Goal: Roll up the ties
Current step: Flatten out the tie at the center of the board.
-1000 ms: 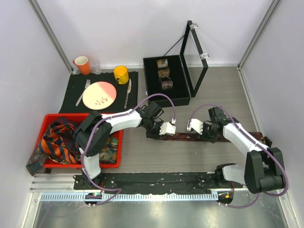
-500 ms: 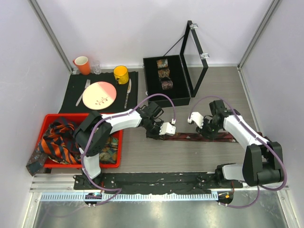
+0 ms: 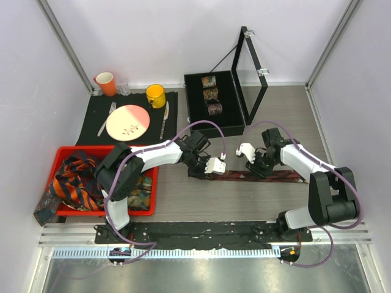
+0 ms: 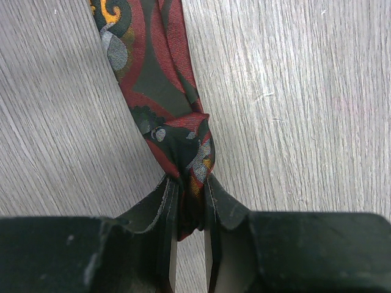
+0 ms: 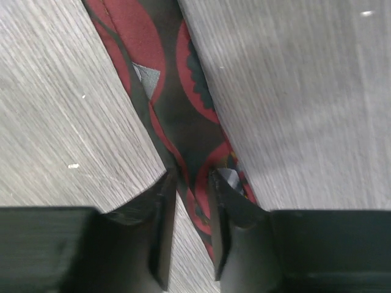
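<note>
Right gripper [image 5: 194,183] shifted left, grip unclear | left gripper [image 4: 189,189] clamps tie [image 4: 165,91] | case [image 3: 190,104]: three rolls [image 3: 211,94] | bin [image 3: 91,212]: ties [image 3: 73,180]

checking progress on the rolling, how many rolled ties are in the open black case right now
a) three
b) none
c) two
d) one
a: three rolled ties sit in a row down the middle of the black case.
</note>
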You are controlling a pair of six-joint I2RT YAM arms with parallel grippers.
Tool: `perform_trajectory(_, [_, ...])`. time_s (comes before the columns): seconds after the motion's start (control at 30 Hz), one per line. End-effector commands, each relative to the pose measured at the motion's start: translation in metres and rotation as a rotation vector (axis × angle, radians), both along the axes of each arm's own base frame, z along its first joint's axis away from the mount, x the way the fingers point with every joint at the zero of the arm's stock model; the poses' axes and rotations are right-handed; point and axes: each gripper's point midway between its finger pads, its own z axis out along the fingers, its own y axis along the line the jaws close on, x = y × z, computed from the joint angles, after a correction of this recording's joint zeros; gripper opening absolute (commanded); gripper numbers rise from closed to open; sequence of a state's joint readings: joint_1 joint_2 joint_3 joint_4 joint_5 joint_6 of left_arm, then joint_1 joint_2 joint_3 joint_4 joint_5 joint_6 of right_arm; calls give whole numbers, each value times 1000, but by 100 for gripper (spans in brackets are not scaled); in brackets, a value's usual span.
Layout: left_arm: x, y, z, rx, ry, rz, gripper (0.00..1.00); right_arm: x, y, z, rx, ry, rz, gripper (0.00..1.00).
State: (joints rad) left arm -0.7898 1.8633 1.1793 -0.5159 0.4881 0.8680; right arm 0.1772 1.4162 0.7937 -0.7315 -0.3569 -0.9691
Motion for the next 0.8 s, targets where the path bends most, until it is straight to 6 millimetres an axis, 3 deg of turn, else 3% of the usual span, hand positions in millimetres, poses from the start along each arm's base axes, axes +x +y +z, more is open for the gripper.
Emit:
perform_trajectory(0.0, [-7, 12, -12, 48, 41, 3, 18, 7, 4, -10, -10, -33, 0, 28])
perform_trajectory(0.13, [-8, 12, -13, 49, 43, 3, 18, 7, 3, -10, -19, -36, -3, 15])
perform_trajectory(0.17, [-7, 13, -12, 48, 42, 5, 18, 8, 3, -8, -19, -39, -1, 8])
perform_trajectory(0.27, [-7, 12, -12, 47, 40, 5, 18, 9, 3, 3, -18, -58, 6, 1])
perform_trajectory(0.53, [-7, 12, -9, 40, 39, 12, 18, -1, 3, 31, -5, -64, 21, 1])
perform_trajectory(0.77, [-8, 12, -6, 40, 39, 19, 18, -15, -2, -5, -43, -4, 35, 1])
